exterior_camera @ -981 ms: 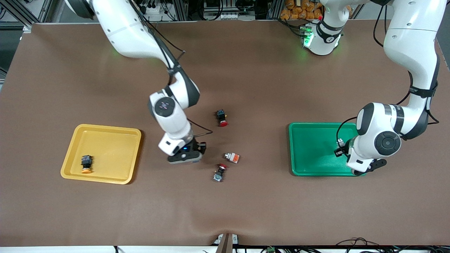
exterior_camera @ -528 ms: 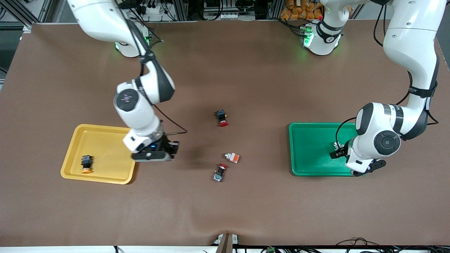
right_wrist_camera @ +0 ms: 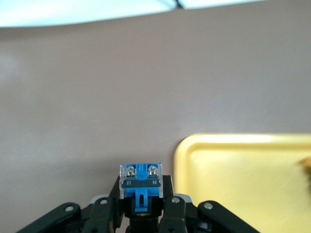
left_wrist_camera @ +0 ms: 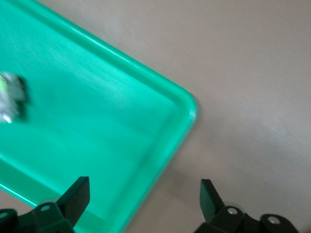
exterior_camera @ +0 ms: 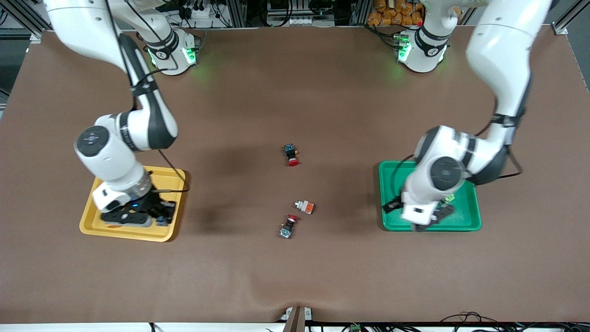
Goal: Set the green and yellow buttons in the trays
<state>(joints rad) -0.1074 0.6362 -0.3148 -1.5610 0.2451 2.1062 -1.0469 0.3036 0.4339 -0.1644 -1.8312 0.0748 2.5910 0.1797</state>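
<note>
Right gripper (exterior_camera: 159, 217) has swung from mid-bench to over the yellow tray (exterior_camera: 176, 174). Its jaws are clamped on a blue-and-black button (right_wrist_camera: 140, 187), held upright between them; the right wrist view has the tray rim just ahead of the jaws. So the carry is nearly done and the drop is next, I'd say. An orange cap (exterior_camera: 112, 226) peeks out beneath the gripper body, likely the button already in that tray.

Mid-bench, untouched and well apart from both jaws: red button (exterior_camera: 291, 155), white-silver button with orange block (exterior_camera: 304, 207), second red button (exterior_camera: 287, 228) just beside it.

Left gripper (exterior_camera: 417, 216) has opened its jaws wide, nothing between them, and has moved toward the green tray's (exterior_camera: 471, 210) edge at the bench middle. The green-block button (exterior_camera: 448, 198) now sits in that tray, clear of the jaws. That placement looks complete; the left arm appears to be leaving.

Remaining, by my read: release over yellow, then the orange-block switch.
</note>
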